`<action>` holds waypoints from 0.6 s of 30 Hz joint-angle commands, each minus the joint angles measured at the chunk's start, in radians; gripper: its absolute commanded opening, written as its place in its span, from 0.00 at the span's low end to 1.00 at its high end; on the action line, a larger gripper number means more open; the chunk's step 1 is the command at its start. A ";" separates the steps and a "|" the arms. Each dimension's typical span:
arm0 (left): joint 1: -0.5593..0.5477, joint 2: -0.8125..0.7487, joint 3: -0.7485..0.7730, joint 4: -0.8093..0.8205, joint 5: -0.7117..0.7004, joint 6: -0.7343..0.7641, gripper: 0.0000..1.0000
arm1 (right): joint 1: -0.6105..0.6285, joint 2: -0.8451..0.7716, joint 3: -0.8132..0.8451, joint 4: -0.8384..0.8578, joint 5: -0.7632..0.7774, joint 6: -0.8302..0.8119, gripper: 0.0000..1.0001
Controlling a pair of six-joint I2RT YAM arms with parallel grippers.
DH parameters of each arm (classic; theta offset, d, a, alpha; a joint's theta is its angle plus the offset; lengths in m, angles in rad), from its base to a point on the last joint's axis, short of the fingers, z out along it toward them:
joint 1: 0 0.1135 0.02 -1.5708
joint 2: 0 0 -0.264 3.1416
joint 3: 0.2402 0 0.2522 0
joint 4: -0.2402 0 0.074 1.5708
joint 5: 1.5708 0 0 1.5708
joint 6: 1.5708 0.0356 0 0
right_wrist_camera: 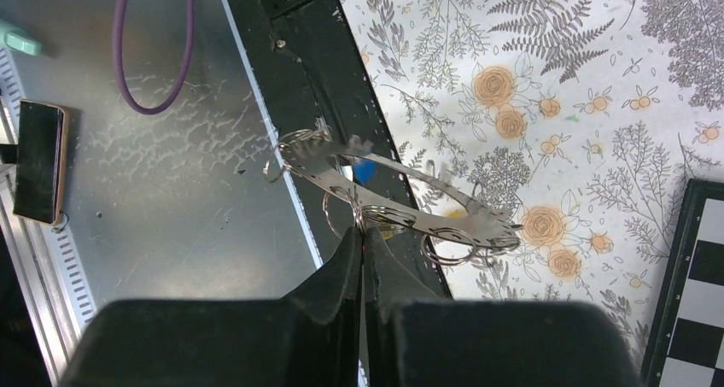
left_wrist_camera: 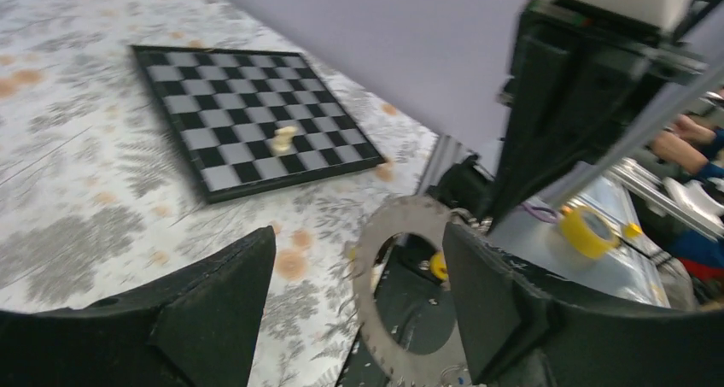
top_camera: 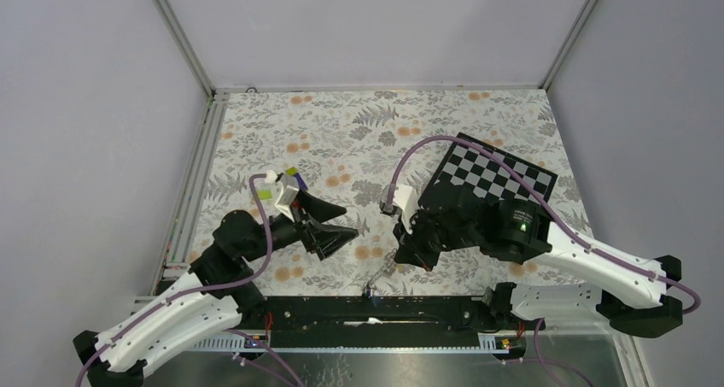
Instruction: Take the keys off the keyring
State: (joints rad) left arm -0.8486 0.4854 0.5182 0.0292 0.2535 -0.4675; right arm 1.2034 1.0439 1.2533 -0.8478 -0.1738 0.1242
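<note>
keyring (right_wrist_camera: 401, 195) upright in right claw (right_wrist_camera: 362, 238), facing left claw (left_wrist_camera: 359, 242)

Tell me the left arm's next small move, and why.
Probably ease the open left gripper toward the yellow key head showing through the keyring; the shut right gripper holds that ring up, and it sits ahead of the left fingers.

Keyring (right_wrist_camera: 478, 225) glints, thin polished metal; the right gripper (right_wrist_camera: 362, 242) looks matt black plastic, the tablecloth (right_wrist_camera: 546, 45) a dull printed fabric.
</note>
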 commanded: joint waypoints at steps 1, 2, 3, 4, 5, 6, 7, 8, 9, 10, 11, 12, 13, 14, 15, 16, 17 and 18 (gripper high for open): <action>0.004 0.077 0.069 0.208 0.272 0.014 0.72 | 0.003 0.014 0.073 0.032 0.014 -0.035 0.00; 0.002 0.097 0.084 0.214 0.305 0.010 0.68 | 0.003 0.015 0.077 0.033 0.026 -0.035 0.00; 0.002 0.117 0.098 0.215 0.333 0.008 0.63 | 0.003 0.016 0.082 0.034 0.035 -0.034 0.00; 0.002 0.134 0.112 0.215 0.357 0.007 0.59 | 0.003 0.017 0.087 0.034 0.041 -0.033 0.00; 0.001 0.149 0.121 0.215 0.375 0.006 0.56 | 0.002 0.020 0.091 0.034 0.043 -0.030 0.00; 0.000 0.158 0.127 0.215 0.386 0.005 0.55 | 0.003 0.019 0.093 0.036 0.043 -0.028 0.00; -0.002 0.165 0.131 0.215 0.391 0.003 0.54 | 0.003 0.020 0.095 0.038 0.047 -0.026 0.00; -0.005 0.170 0.132 0.216 0.391 0.003 0.54 | 0.002 0.019 0.094 0.041 0.052 -0.023 0.00; -0.011 0.175 0.134 0.216 0.392 0.003 0.54 | 0.004 0.018 0.094 0.045 0.059 -0.021 0.00; -0.016 0.178 0.135 0.217 0.396 0.004 0.54 | 0.003 0.016 0.095 0.047 0.068 -0.021 0.00; -0.025 0.182 0.136 0.220 0.401 0.004 0.54 | 0.004 0.015 0.096 0.050 0.082 -0.018 0.00; -0.034 0.186 0.139 0.222 0.404 0.004 0.54 | 0.003 0.013 0.097 0.055 0.090 -0.017 0.00; -0.044 0.194 0.142 0.222 0.405 0.004 0.54 | 0.003 0.013 0.095 0.059 0.094 -0.019 0.00; -0.056 0.203 0.145 0.222 0.403 0.006 0.53 | 0.004 0.011 0.095 0.066 0.094 -0.019 0.00; -0.079 0.215 0.149 0.222 0.398 0.008 0.52 | 0.004 0.009 0.095 0.072 0.092 -0.020 0.00; -0.098 0.228 0.153 0.222 0.394 0.014 0.49 | 0.003 0.009 0.096 0.077 0.091 -0.021 0.00; -0.118 0.240 0.158 0.220 0.389 0.023 0.46 | 0.003 0.008 0.096 0.083 0.090 -0.021 0.00; -0.137 0.253 0.167 0.216 0.381 0.034 0.42 | 0.002 0.008 0.099 0.086 0.088 -0.021 0.00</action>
State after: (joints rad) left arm -0.9253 0.6994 0.6266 0.1844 0.6113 -0.4633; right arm 1.2034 1.0676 1.2972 -0.8410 -0.1017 0.1089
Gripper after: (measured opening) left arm 0.474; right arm 0.019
